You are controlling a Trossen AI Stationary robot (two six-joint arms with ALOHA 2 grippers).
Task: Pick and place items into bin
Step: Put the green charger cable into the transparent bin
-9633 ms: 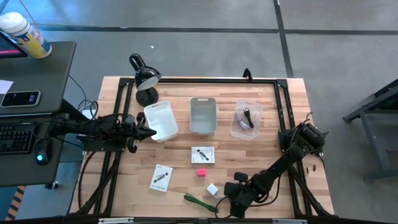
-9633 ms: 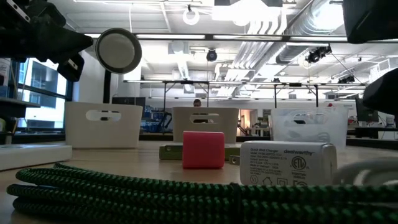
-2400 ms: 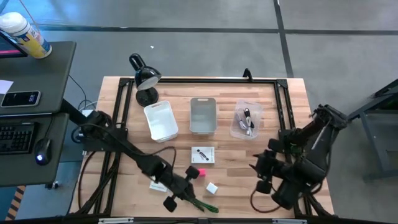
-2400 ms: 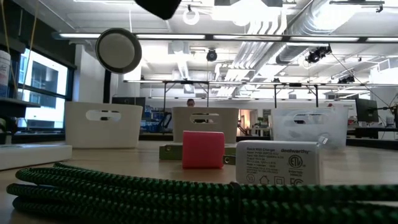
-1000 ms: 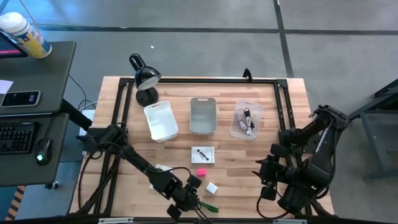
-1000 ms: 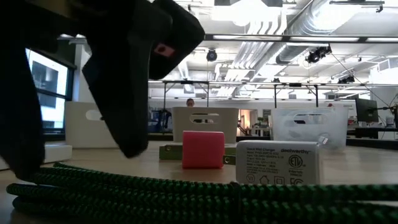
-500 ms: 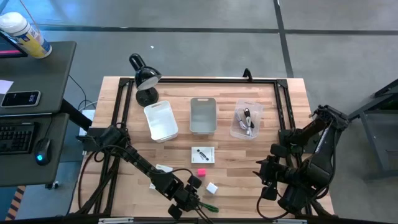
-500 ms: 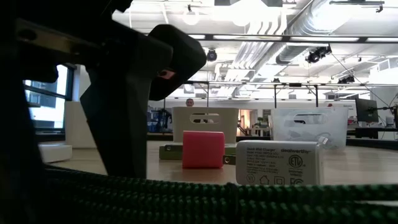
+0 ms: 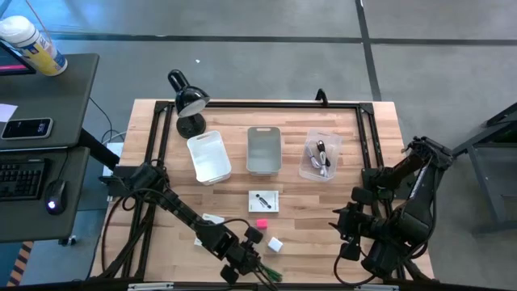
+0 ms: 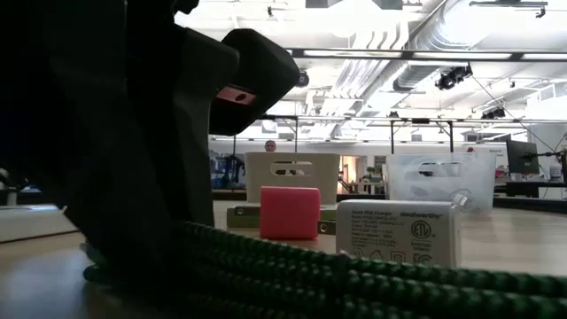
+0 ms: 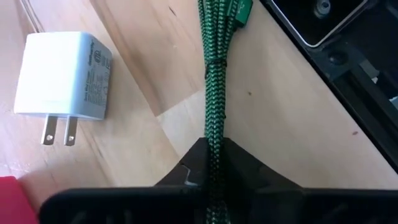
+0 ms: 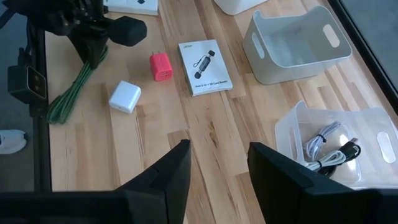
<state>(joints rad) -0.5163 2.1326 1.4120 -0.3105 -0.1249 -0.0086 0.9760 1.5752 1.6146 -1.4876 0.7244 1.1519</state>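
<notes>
1. High view: the clear bin (image 9: 321, 157) at upper right of the bench (image 9: 299, 234) already holds black and white cords (image 9: 322, 155). The white bin (image 9: 208, 156) and grey bin (image 9: 263, 149) beside it look empty. Still out at lower centre are the flat packet (image 9: 263, 201), the pink cube (image 9: 261, 223) and the white cube (image 9: 276, 244). A second packet (image 9: 207, 220) is mostly hidden under the left arm. So most of the work seems left.

2. Low view: the green cord (image 10: 372, 283) runs across the bottom of the frame, with the pink cube (image 10: 289, 212) and white cube (image 10: 396, 233) behind it at centre.

3. Left wrist view: the left end effector (image 11: 214, 168) at bottom centre is clenched on the green cord (image 11: 214, 93). The cord looks not yet carried to a bin.

4. Right wrist view: the right end effector (image 12: 217, 165) hangs released at lower right of the bench, holding nothing. The green cord (image 12: 71, 93) lies at the frame's left.
</notes>
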